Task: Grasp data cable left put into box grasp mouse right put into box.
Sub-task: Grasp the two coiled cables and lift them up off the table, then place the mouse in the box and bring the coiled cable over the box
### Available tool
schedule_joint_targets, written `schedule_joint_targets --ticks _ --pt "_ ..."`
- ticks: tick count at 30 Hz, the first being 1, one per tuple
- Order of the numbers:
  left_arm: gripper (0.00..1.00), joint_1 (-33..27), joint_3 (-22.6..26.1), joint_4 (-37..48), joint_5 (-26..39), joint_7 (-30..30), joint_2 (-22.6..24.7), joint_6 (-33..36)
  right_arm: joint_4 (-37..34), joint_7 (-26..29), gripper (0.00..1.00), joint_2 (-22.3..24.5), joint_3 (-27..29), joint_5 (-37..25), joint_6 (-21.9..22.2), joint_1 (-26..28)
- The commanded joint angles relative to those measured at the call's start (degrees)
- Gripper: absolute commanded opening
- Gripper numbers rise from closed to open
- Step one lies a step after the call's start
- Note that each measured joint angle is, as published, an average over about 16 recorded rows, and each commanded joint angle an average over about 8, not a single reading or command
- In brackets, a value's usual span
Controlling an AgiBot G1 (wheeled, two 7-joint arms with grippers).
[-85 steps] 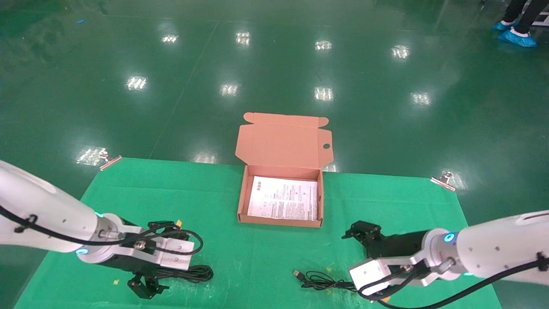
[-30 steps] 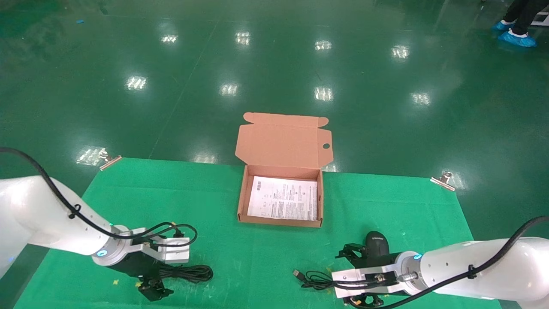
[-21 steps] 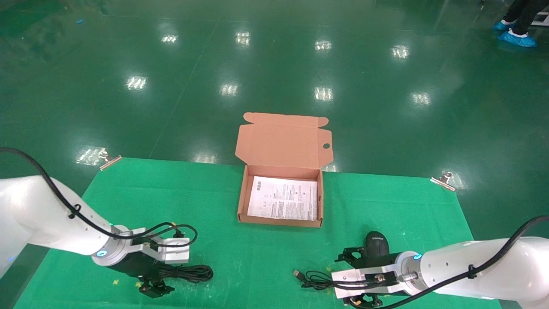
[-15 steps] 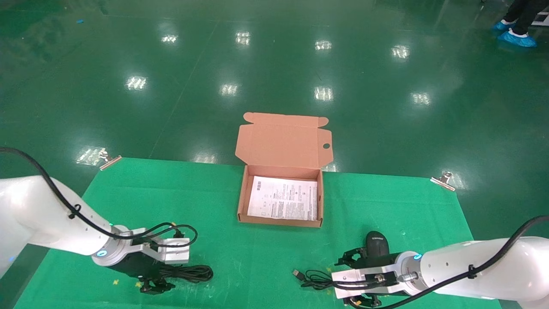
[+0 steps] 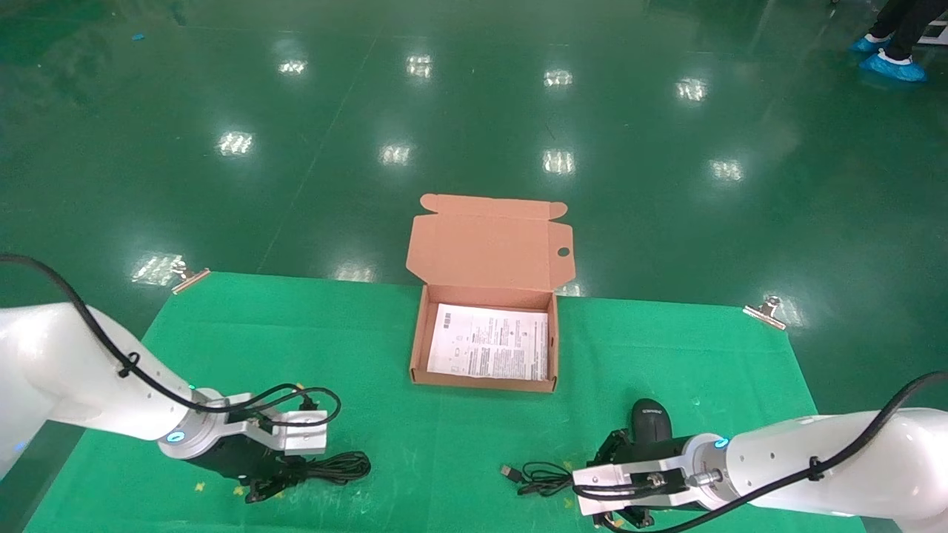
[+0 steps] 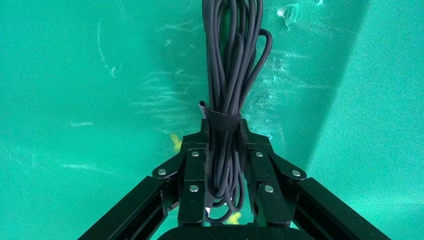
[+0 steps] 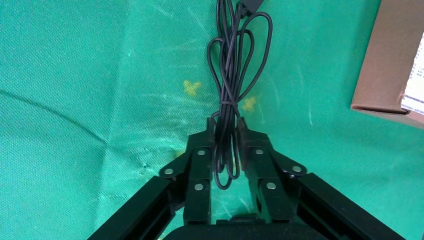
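The data cable [image 5: 337, 467], a black coil bound with a strap [image 6: 224, 120], lies on the green cloth at the front left. My left gripper [image 5: 290, 475] [image 6: 223, 126] is shut on it at the strapped end. At the front right, my right gripper [image 5: 579, 483] [image 7: 226, 125] is shut on the mouse's thin looped cord [image 5: 538, 477] [image 7: 234, 60]. The black mouse [image 5: 650, 420] rests on the cloth beside the right wrist, not held. The brown box [image 5: 481, 383] stands open mid-table, lid up, with a white printed sheet [image 5: 489, 352] inside.
A corner of the box [image 7: 385, 60] shows in the right wrist view, near the cord's USB plug [image 5: 508, 470]. Metal clips [image 5: 189, 276] [image 5: 766, 309] pin the cloth at the table's far corners. Green floor lies beyond the table.
Both grippers have closed: the left on the data cable, the right on the mouse's cord. The cord loops have drawn together between the right fingers. The arms have moved down.
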Motion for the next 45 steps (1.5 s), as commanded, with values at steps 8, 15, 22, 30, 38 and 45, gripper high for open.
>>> schedule_joint_targets --ticks 8,15,22,30,38,45 --pt "0.00 0.00 0.02 -0.05 0.01 -0.01 -0.01 0.03 0.04 0.03 0.00 0.01 0.00 0.01 -0.02 0.00" --pt "0.00 -0.27 -0.05 -0.42 0.08 0.14 -0.34 -0.11 0.33 0.26 0.00 0.31 0.25 0.18 -0.06 0.24" --pt "0.00 -1.64 -0.81 -5.48 0.11 -0.03 -3.00 -0.87 3.57 3.55 0.00 3.51 2.82 2.04 -0.21 1.58" --pt "0.00 -4.20 -2.23 -16.01 1.40 -3.28 -7.09 -2.32 6.91 8.26 0.00 7.36 6.57 2.36 1.43 5.08" --pt "0.00 -4.92 -2.75 -25.42 4.24 -7.24 -9.36 -4.07 9.51 12.06 0.00 10.19 10.09 2.61 3.72 8.36" --pt "0.00 -5.71 -2.79 -30.22 7.34 -9.57 -9.19 -5.92 12.01 14.05 0.00 10.08 12.25 3.02 5.86 11.28"
